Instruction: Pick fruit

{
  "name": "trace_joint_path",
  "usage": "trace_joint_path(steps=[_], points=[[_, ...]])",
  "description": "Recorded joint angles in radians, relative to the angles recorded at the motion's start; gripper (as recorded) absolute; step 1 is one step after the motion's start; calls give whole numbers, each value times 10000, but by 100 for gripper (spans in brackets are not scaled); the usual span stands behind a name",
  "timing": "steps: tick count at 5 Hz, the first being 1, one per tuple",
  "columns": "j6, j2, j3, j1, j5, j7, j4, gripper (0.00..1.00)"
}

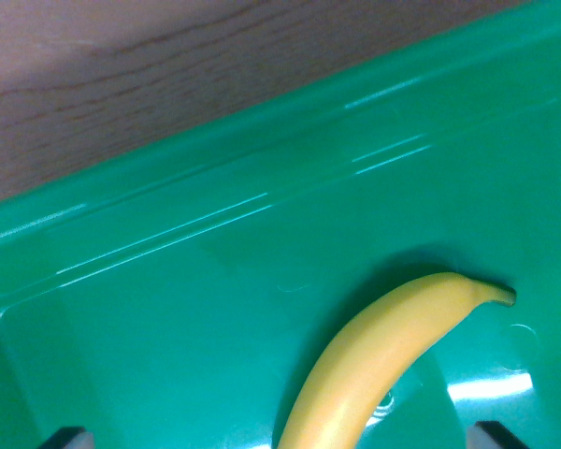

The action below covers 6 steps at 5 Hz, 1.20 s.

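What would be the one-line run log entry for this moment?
phase: approach | banana lying in green bin | gripper fingertips at bottom corners, either side | not grasped

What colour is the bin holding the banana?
Green bin, seen in the wrist view.

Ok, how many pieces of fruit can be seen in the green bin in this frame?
1. A single yellow banana lies on the floor of the green bin, toward the wrist view's lower right, running off the bottom edge. More fruit could sit outside the frame.
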<state>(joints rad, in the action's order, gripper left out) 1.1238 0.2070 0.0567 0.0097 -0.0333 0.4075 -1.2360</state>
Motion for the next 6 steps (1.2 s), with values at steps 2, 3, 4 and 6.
trace_joint_path(steps=[2, 3, 4, 6], points=[[-466, 178, 32, -42, 44, 343, 345, 0], [-928, 354, 63, -84, 88, 683, 687, 0], [-928, 354, 63, -84, 88, 683, 687, 0], [-1363, 520, 92, -123, 129, 1004, 1008, 0]])
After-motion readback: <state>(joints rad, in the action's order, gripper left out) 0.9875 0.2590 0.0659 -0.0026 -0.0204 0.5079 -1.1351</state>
